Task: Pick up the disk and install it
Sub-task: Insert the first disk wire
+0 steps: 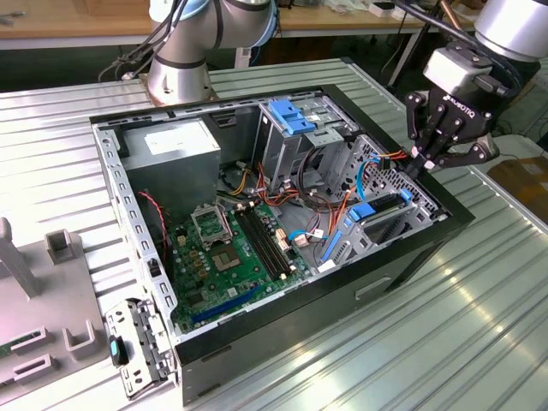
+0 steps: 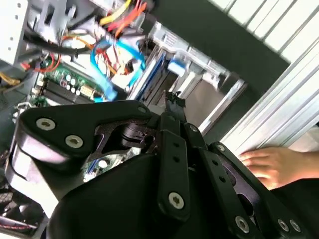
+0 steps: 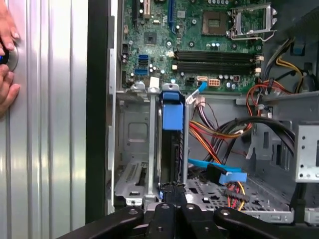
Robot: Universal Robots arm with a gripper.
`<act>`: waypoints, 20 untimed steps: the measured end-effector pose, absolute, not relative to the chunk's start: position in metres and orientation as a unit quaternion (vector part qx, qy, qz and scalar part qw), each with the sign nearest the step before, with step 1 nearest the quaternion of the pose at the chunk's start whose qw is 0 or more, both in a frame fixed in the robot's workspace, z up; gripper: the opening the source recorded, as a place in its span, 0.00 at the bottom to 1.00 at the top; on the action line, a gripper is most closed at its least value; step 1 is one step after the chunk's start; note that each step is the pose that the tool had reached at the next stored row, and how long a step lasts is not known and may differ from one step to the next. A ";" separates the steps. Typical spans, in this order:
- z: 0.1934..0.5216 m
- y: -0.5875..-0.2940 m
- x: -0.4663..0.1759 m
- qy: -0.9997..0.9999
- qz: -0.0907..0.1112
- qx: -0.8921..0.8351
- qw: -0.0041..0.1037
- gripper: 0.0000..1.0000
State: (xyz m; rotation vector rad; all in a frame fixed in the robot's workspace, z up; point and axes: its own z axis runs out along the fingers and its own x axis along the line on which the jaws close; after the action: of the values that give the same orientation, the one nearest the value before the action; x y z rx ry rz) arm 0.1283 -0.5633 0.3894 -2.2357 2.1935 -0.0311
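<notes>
1. The disk (image 3: 172,149) is seen on edge, slotted into the drive cage (image 3: 130,134).
2. The claw (image 1: 425,163) is clenched, its tips clear of the disk's end; installing is judged nearly done.
3. Full seating calls for straight pressure along the slot.

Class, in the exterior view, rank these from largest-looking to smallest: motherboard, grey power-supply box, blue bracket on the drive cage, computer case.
1. computer case
2. motherboard
3. grey power-supply box, fairly close to the motherboard
4. blue bracket
</notes>
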 end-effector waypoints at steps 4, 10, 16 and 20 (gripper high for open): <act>0.388 -0.550 0.152 0.700 -0.010 -0.714 0.005 0.12; 0.385 -0.537 0.155 0.659 -0.009 -0.752 0.006 0.12; 0.381 -0.537 0.155 0.609 -0.009 -0.793 0.006 0.12; 0.380 -0.537 0.155 0.567 -0.009 -0.824 0.007 0.21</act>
State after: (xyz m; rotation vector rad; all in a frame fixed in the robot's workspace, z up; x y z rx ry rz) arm 0.1554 -0.5370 0.3798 -2.5767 1.7740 -0.0278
